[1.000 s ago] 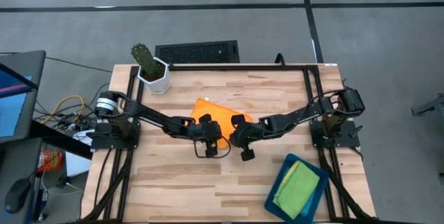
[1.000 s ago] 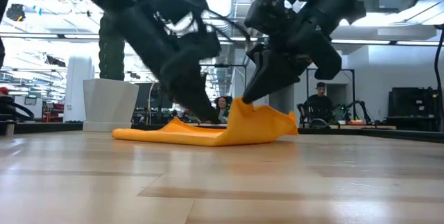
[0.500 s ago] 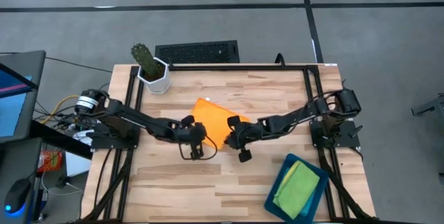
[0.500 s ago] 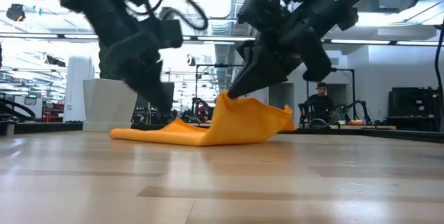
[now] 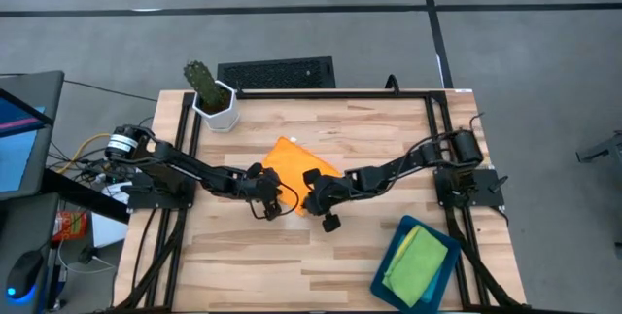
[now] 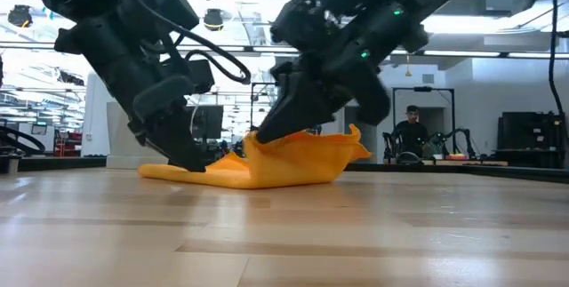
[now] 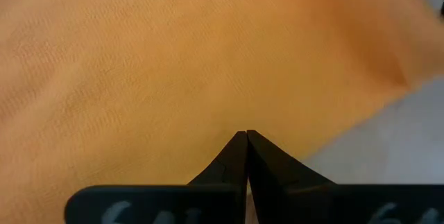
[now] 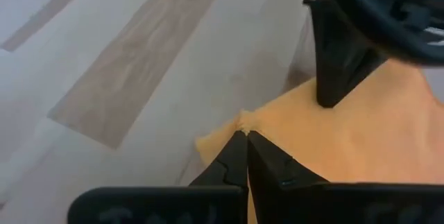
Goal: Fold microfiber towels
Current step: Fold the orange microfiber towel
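The orange microfiber towel (image 5: 294,161) lies mid-table with its left part flat on the wood. Its right part (image 6: 311,158) is raised and curled over toward the left. My right gripper (image 6: 257,136) is shut on the raised edge. My left gripper (image 6: 194,164), also shut, stands with its tips on the flat part of the towel (image 7: 173,78); the right wrist view shows it (image 8: 333,99) a little beyond my right gripper (image 8: 245,135). A green towel (image 5: 412,265) lies on a light blue one (image 5: 429,241) in the teal tray (image 5: 387,259). My left gripper sets its shut fingertips (image 7: 246,141) down on the towel's flat part (image 7: 243,116), slanting down from the table's left. No cloth shows between the fingers. My right gripper pinches a corner of the towel's edge (image 8: 242,122) between its fingertips, slanting down from the table's right. The corner is lifted clear of the table, and the cloth behind it hangs slack.
A cactus in a white pot (image 5: 214,100) stands at the far left corner. The tray (image 5: 442,285) sits at the near right corner. Bare wood (image 5: 292,256) runs along the near side. A person (image 6: 410,136) shows far off in the room behind.
My right gripper has carried the towel's raised corner toward the table's left and a little down, so the lifted part has curled over the flat part. My left gripper has drawn back toward the table's left and come down onto the towel's flat part.
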Available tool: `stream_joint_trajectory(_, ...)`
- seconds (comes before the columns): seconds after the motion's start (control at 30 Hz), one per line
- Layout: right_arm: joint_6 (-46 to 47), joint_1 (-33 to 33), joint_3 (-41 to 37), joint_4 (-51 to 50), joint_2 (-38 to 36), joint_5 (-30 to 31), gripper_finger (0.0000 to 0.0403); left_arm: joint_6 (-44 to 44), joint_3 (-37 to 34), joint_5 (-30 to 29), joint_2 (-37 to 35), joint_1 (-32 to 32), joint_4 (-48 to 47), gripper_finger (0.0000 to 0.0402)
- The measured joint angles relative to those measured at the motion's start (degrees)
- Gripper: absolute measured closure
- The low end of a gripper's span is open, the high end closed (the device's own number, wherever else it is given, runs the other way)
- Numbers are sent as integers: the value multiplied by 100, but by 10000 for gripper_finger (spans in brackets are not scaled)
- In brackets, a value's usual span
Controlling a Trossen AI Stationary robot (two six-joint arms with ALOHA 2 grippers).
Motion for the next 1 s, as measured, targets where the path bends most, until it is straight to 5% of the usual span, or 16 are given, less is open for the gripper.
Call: stream_joint_trajectory(1.0, -571, -446, 654, 343, 453, -240, 376, -168, -7, -203, 2, 2, 170, 401)
